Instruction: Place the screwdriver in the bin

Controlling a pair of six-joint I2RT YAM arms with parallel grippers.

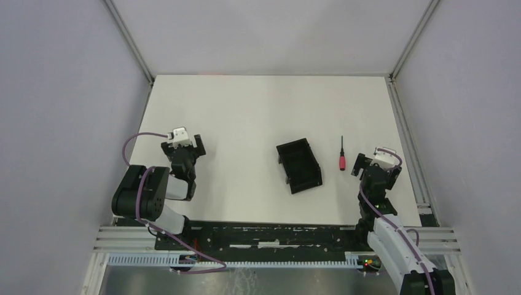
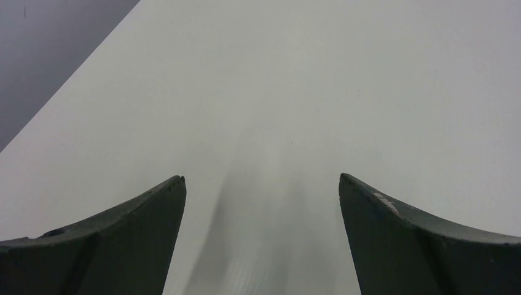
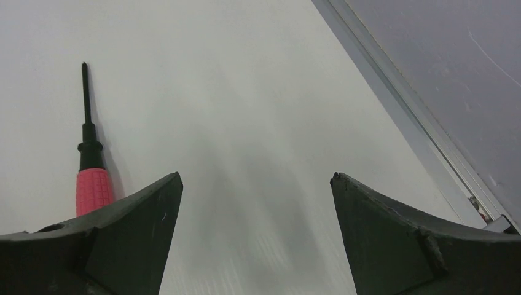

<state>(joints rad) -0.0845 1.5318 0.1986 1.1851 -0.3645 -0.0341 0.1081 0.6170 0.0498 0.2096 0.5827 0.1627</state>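
While the left gripper [image 2: 261, 178] and right gripper [image 3: 255, 175] both gape empty, the screwdriver [image 1: 341, 158] lies just right of the bin [image 1: 299, 166], outside it.

No text, label, brand, number or sign can be read in any of the views. A small pale mark is seen on one dark finger [image 2: 393, 212] of the left gripper [image 2: 262, 177], but it cannot be deciphered.

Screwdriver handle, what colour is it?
The screwdriver handle is red, with a black collar above it; clearest in the right wrist view.
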